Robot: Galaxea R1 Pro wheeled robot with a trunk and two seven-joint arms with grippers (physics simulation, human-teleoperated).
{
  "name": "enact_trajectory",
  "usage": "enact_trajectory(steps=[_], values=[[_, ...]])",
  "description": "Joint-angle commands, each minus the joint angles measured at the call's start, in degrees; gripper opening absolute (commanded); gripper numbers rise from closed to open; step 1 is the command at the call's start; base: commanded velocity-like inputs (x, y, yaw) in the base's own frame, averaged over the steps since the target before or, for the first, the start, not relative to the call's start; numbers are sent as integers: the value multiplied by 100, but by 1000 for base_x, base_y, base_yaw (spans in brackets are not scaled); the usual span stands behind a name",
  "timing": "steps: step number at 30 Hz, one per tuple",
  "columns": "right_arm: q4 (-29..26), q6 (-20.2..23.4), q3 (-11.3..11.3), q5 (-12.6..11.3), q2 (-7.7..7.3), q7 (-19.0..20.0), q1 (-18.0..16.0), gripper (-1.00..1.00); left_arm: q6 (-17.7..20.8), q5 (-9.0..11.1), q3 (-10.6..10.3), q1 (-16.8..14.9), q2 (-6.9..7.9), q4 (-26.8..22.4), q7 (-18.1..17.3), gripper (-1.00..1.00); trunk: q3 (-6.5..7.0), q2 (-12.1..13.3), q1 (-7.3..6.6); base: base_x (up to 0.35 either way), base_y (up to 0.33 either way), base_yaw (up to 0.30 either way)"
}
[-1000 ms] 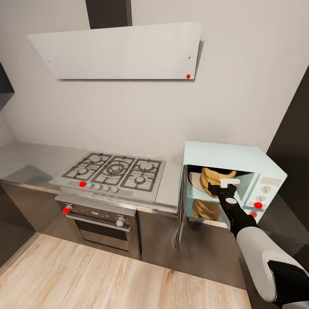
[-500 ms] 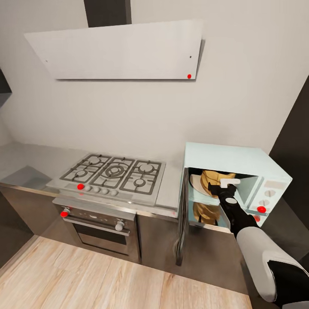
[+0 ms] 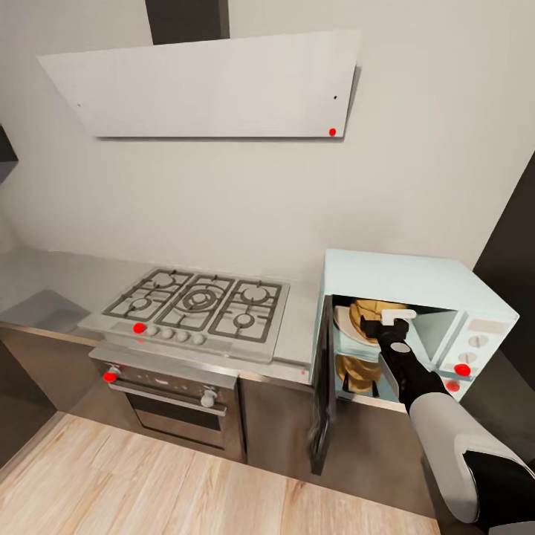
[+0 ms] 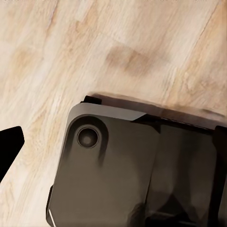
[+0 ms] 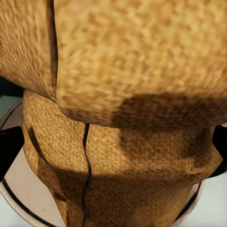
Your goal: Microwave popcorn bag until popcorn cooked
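One bag (image 3: 369,310) inside open microwave (image 3: 416,276) on counter (image 3: 297,327); right gripper (image 3: 380,321) at bag, jaws' state unclear; left jaws: cannot tell

Kitchen wall with a gas hob (image 3: 195,307), an oven (image 3: 174,394) and a hood (image 3: 200,85).

The steel hob with three burner grates lies well to the left of the claw, red dot on its front edge. Under it sits the dark built-in oven with pale knobs and a red mark. The flat pale hood hangs on the white wall (image 3: 416,148) above. Light wooden floor (image 3: 148,490) runs below; a dark panel (image 3: 513,245) stands at far right.
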Motion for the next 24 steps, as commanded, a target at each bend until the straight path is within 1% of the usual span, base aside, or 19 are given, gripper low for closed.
enact_trajectory(steps=[1, 5, 11, 15, 24], values=[[7, -17, -24, 57, 3, -4, -7, 100, -18, 12, 10, -5, -2, 4, 3, 100, -12, -12, 3, 128, 19, 0], [7, -17, -24, 62, -1, -4, -7, 100, -17, 11, 10, -6, -2, 4, 3, 100, -12, -12, 3, 178, 40, 0], [7, -17, -24, 63, -4, -4, -7, 100, -18, 14, 10, -6, -2, 4, 3, 100, -12, -12, 3, 3, 4, 0], [7, -17, -24, 63, -5, -4, -7, 100, -17, 12, 10, -6, -2, 4, 3, 100, -12, -12, 3, -257, 0, 0], [7, -17, -21, 63, -40, -4, -5, 100, -17, 12, 10, -6, -5, 4, 3, 100, -12, -12, 3, -338, 0, 0]])
